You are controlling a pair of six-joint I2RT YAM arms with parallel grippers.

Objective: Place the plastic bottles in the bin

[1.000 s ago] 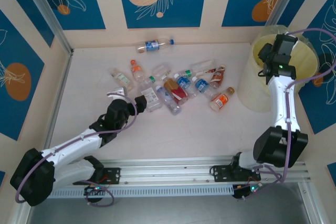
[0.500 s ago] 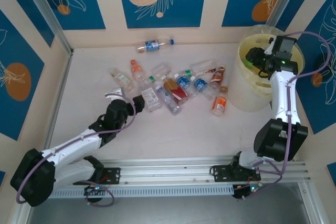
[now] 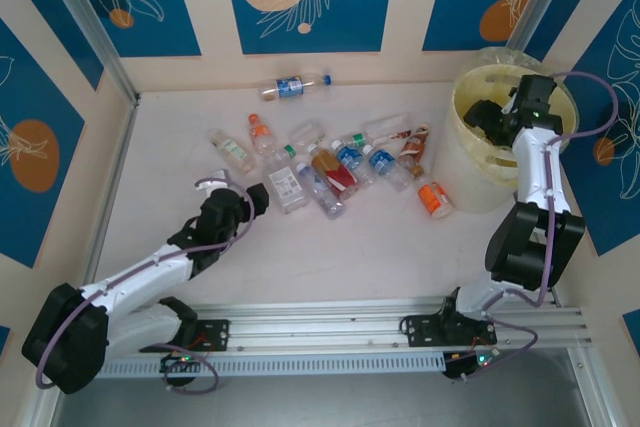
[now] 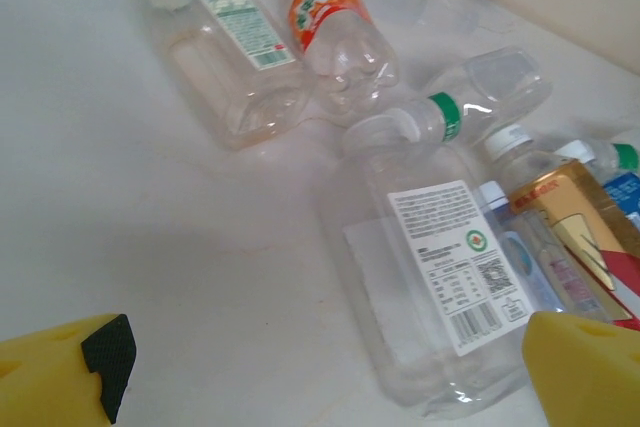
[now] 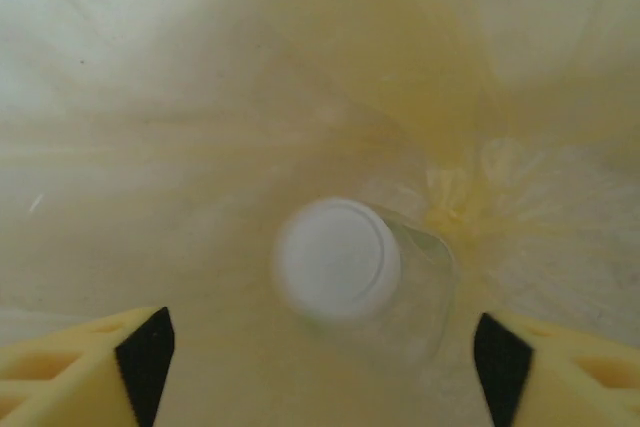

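Since the earlier frame, the right hand [image 3: 488, 115] has been lowered into the bin [image 3: 468, 183] and its fingers parted. A white-capped bottle [image 5: 345, 265] is seen loose inside, below them. An orange-labelled bottle [image 3: 435, 198] has been shifted against the bin's foot. Other bottles [image 3: 330, 169] are left on the desk [image 3: 330, 257]. The left hand [image 3: 237, 188] is held wide apart beside a square bottle [image 4: 440, 277]. If it is closed carelessly, the crowded neighbours could be scattered.

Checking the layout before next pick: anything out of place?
One blue-labelled bottle lies alone by the back wall, apart from the main cluster; an orange-labelled bottle lies beside the bin, outside it.
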